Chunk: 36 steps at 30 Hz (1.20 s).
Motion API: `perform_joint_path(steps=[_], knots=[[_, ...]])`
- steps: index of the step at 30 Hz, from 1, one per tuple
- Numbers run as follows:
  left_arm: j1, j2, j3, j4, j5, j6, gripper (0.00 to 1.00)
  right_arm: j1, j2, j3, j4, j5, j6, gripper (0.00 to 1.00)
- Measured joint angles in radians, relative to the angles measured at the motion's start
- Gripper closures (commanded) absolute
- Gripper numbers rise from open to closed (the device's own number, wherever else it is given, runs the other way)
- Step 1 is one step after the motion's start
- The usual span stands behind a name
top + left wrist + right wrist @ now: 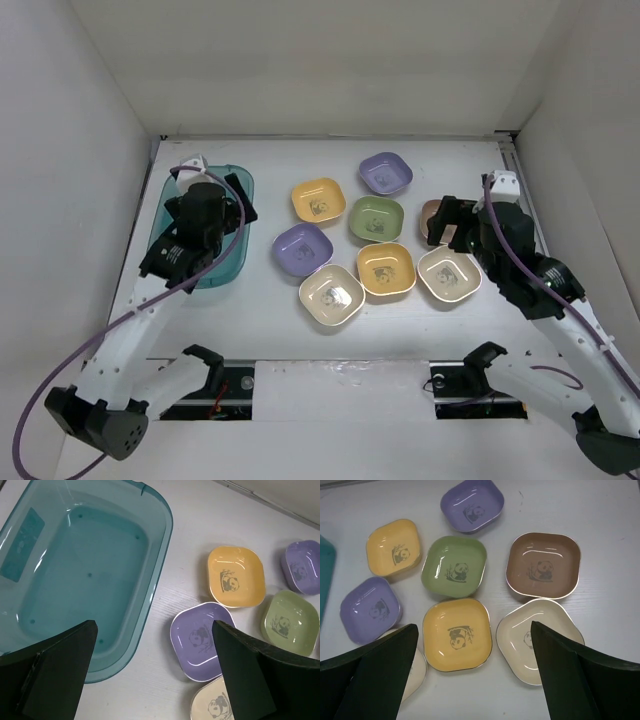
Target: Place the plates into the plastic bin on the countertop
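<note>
In the left wrist view, the left fingers sit closest of all. They are two dark wedges at the bottom of the frame, spread wide and gripping nothing. Past them the plastic bin fills the upper left of that frame, teal and see-through, most of its floor in plain sight. The right fingers in the right wrist view are spread just as wide and also grip nothing. The lower yellow plate and the right cream plate show in the gap between them.

From overhead, the bin lies at the left of the white table, its long side running up the frame. The left arm hangs over it, with the fingers above its right rim.

Every plate lies on the table to the right of the bin, in a close cluster at mid-frame:
- The upper purple plate is topmost.
- Below it are the upper yellow plate and the green plate.
- The brown plate is at the right, partly hidden under the right arm's fingers.
- The lower purple plate is nearest the bin.
- The left cream plate is lowest in the frame.

Each plate carries a dark panda print in its centre. Neighbouring plates lie just beside one another, and I cannot tell whether any rims touch.
</note>
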Motion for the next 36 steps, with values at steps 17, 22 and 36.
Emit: perform_joint_path(steps=[17,22,36], knots=[[-0.050,0.818,0.420,0.115,0.192,-0.130,0.03,-0.012,-0.039,0.000,-0.005,-0.036,0.011,0.00],[-0.046,1.042,0.475,0.113,0.174,-0.164,0.12,-0.012,-0.079,0.000,-0.013,-0.078,0.012,0.00],[-0.009,1.270,0.650,0.118,0.146,-0.225,0.87,-0.012,-0.119,0.001,-0.017,-0.150,0.014,0.00]])
